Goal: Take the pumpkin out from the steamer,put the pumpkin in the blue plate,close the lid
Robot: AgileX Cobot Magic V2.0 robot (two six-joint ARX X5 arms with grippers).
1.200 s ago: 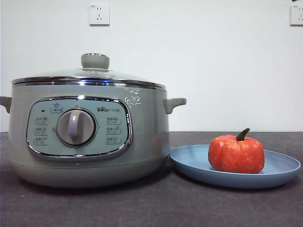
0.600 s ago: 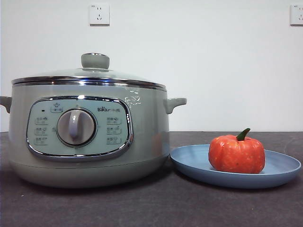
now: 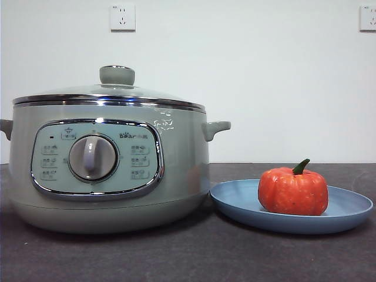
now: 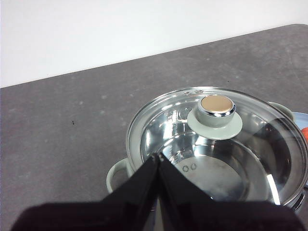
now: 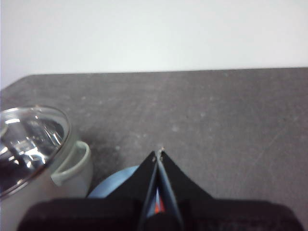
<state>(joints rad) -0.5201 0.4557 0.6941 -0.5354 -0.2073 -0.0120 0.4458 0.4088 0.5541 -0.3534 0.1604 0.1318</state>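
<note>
- The pumpkin [image 3: 292,191] sat in the blue plate [image 3: 346,207], beside the "Bear" steamer [image 3: 108,170], with the lid [image 3: 111,93] on.
- Two wall sockets [image 3: 122,17] were mounted behind.
- The left gripper [image 4: 158,156] and right gripper [image 5: 159,153] were closed and empty, above.

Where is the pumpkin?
In the front view, the pumpkin sits on the blue plate, at the right of the table beside the steamer, whose lid is on.
</note>
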